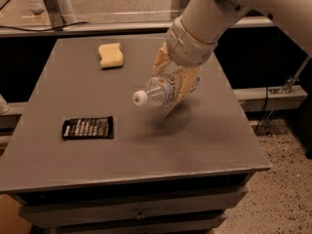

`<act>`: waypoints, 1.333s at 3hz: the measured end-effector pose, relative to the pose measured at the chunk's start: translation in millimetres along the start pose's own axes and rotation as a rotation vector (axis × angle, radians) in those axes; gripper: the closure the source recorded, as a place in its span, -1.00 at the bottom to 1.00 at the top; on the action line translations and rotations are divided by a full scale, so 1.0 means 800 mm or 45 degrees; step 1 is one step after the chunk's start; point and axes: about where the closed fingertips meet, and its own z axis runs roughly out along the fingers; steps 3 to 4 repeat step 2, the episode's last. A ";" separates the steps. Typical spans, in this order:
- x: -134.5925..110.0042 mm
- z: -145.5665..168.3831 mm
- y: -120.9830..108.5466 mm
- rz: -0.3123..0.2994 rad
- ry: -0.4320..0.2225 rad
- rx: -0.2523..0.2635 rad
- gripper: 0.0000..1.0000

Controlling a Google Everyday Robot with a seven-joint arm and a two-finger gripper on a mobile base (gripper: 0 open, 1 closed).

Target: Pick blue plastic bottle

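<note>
The blue plastic bottle (161, 89) is clear with a white cap pointing left. It lies on its side in the air, lifted off the grey table (146, 140), with its shadow on the tabletop below. My gripper (175, 79) is shut on the bottle's body, its tan fingers (187, 82) wrapped around it. The white arm comes down from the upper right.
A yellow sponge (110, 55) lies at the back left of the table. A black packet with white print (88, 127) lies flat at the front left. A drawer front runs under the table's front edge. Speckled floor and a cable are at the right.
</note>
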 end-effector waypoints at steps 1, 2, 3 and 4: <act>-0.036 -0.023 -0.029 -0.029 -0.088 0.100 1.00; -0.036 -0.023 -0.029 -0.029 -0.088 0.100 1.00; -0.036 -0.023 -0.029 -0.029 -0.088 0.100 1.00; -0.036 -0.023 -0.029 -0.029 -0.088 0.100 1.00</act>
